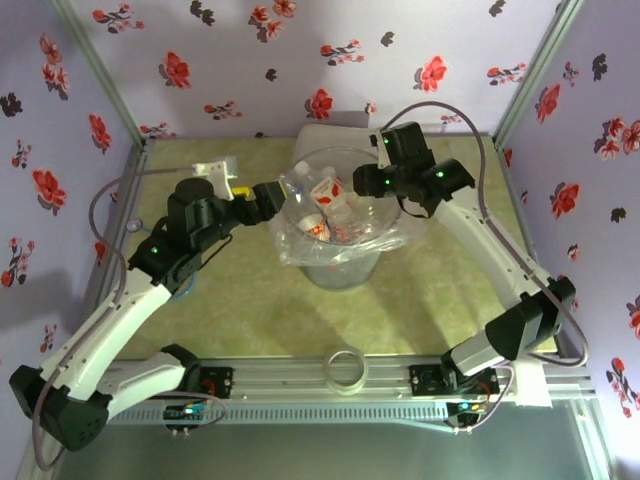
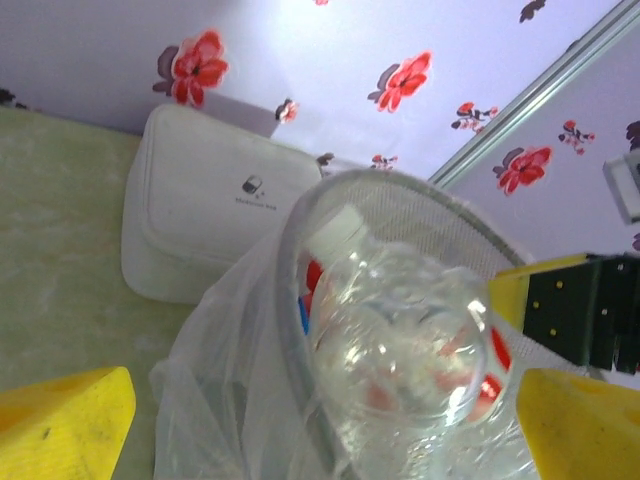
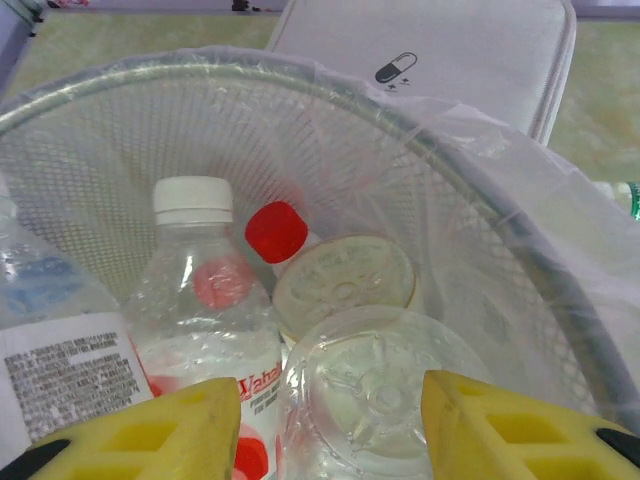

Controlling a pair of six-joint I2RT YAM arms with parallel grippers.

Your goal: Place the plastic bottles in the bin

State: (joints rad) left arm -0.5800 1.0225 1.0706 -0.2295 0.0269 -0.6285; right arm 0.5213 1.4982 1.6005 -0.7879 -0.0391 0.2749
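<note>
The bin [image 1: 345, 268] stands mid-way along the bench [image 1: 250, 310], with several plastic bottles [image 3: 200, 300] inside. The left gripper [image 1: 268, 197] is at its left rim, fingers [image 2: 60, 425] spread wide and empty, a clear bottle [image 2: 400, 340] lying in the bin's mouth ahead. The right gripper [image 3: 330, 420] hangs over the bin, fingers either side of an upturned bottle [image 3: 370, 400]; whether they grip it, I cannot tell
</note>
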